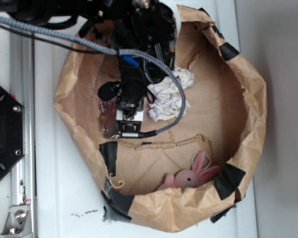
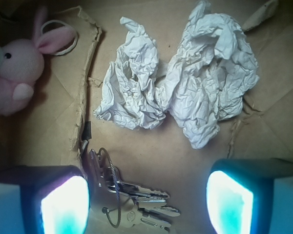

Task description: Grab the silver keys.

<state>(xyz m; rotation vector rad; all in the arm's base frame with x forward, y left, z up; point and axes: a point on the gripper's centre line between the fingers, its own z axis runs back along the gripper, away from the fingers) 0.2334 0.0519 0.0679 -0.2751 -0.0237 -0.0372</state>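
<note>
The exterior view is bright and washed out on the white table (image 1: pixel 64 198), soft overall, with the arm a dark underexposed mass. The wrist view is dimmer and warm; the fingertips (image 2: pixel 66 204) glow blurred cyan, overexposed, while the crumpled paper (image 2: pixel 185 83) stays sharp

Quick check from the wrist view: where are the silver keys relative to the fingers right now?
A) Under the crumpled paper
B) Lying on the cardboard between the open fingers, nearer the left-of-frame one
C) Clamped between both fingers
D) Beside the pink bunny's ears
B: the silver keys lie loose on the cardboard, with the fingers spread wide on either side and the crumpled paper apart above them.
</note>
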